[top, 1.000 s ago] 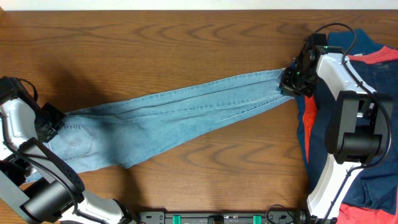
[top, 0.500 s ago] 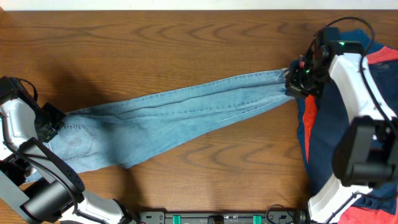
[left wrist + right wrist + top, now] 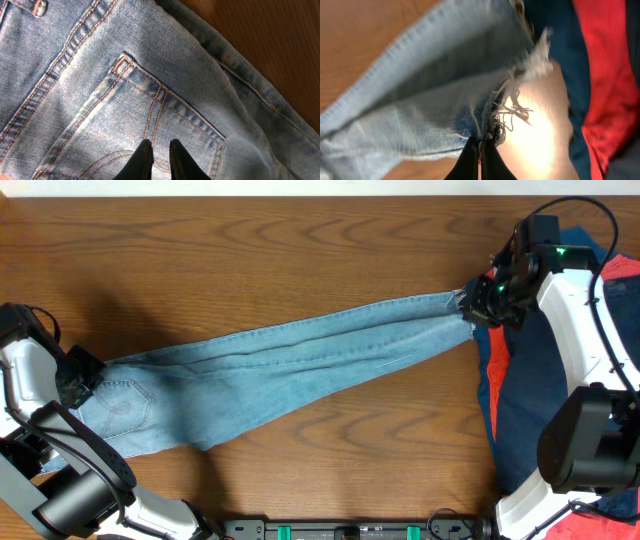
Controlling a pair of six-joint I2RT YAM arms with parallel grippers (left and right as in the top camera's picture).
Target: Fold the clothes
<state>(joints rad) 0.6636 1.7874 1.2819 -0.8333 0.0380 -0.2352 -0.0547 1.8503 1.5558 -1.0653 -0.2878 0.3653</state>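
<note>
Where the left edge of the overhead view begins, the left gripper (image 3: 78,380) sits at the waist end of the jeans (image 3: 280,365), low on the left side of the frame. Its wrist camera shows the two dark fingers (image 3: 145,155) drawn nearly together, nothing held between them, over the stitched back pocket (image 3: 150,115), which fills the middle of that view.

From there the pale blue jeans lie flat on the wooden table (image 3: 250,240), running as one long band from the lower left up toward the upper right, the legs laid together and narrowing as they go.

At the upper right the frayed hem (image 3: 462,305) meets the right gripper (image 3: 478,308). In the right wrist view the fingers (image 3: 470,160) are pressed together at the bottom centre of the frame, pinching the ragged ankle edge, loose threads spilling just beside the tips.

Along the right edge lies a navy garment (image 3: 530,390) with a red garment (image 3: 497,370) showing beside it; the jeans' hem reaches just to their left border.
</note>
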